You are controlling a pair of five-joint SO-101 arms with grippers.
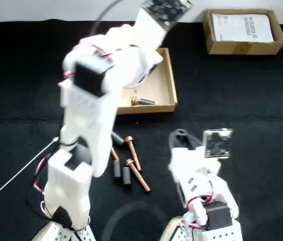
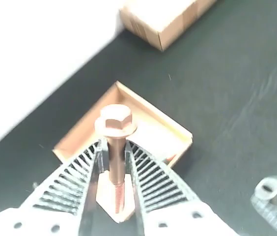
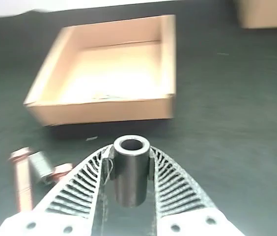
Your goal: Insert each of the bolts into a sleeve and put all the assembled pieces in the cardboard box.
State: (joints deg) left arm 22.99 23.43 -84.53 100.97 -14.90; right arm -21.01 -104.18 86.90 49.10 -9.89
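Note:
My left gripper [image 2: 115, 147] is shut on a copper bolt [image 2: 115, 125], held head-up over the open cardboard box [image 2: 175, 129]. That arm stands raised high over the table, above the box [image 1: 171, 80]. One assembled bolt and sleeve [image 1: 142, 101] lies in the box by its near wall. My right gripper [image 3: 131, 150] is shut on a dark sleeve [image 3: 130, 172] with its bore facing up, low over the mat in front of the box [image 3: 104, 110]. In the high view the right gripper [image 1: 181, 138] sits right of the loose parts.
Three loose bolts [image 1: 133, 153] [image 1: 139, 175] and three dark sleeves [image 1: 116, 169] [image 1: 126, 175] [image 1: 117, 136] lie on the black mat between the arms. A second cardboard box [image 1: 277, 45] holding a printed sheet stands at the back right. White cable trails at the left.

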